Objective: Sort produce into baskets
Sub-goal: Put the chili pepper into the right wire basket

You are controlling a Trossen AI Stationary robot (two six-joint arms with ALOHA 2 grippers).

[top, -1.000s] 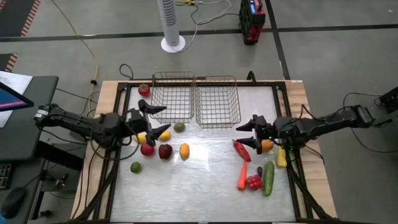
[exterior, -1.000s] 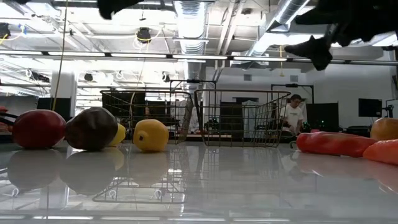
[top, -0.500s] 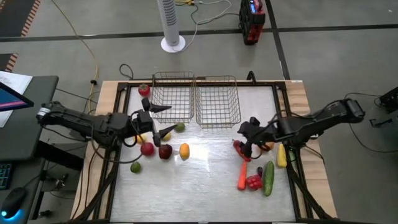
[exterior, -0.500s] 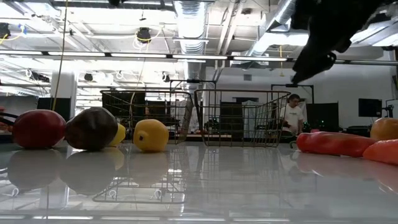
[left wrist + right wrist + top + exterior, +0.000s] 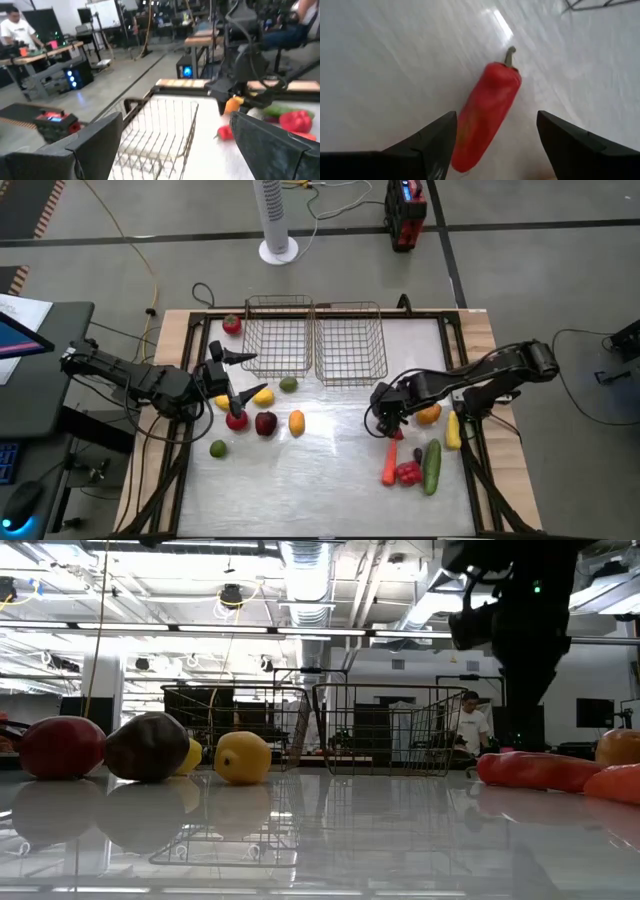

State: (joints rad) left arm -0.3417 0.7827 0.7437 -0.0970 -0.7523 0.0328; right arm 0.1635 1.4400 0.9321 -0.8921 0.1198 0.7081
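My right gripper point(image 5: 385, 418) points down, open, above the red chili point(image 5: 487, 116), which lies flat on the table; its fingers stand on either side of the chili without touching it. My left gripper point(image 5: 240, 376) hangs open and level above the lemon point(image 5: 262, 396) and red apple point(image 5: 237, 419), holding nothing. Two grey wire baskets point(image 5: 278, 335) point(image 5: 350, 343) stand side by side at the far middle. More produce lies near the left gripper: a dark apple point(image 5: 265, 423), an orange point(image 5: 296, 422) and limes point(image 5: 288, 385) point(image 5: 218, 448).
To the right of the chili lie a carrot point(image 5: 389, 465), a red cluster point(image 5: 408, 472), a cucumber point(image 5: 432, 465), an orange point(image 5: 428, 414) and a yellow piece point(image 5: 452, 430). A red fruit point(image 5: 231, 325) sits left of the baskets. The table's near middle is bare.
My right gripper has sunk, tipping from nearly level to pointing down over the red chili. The chili and the other produce have stayed in place.
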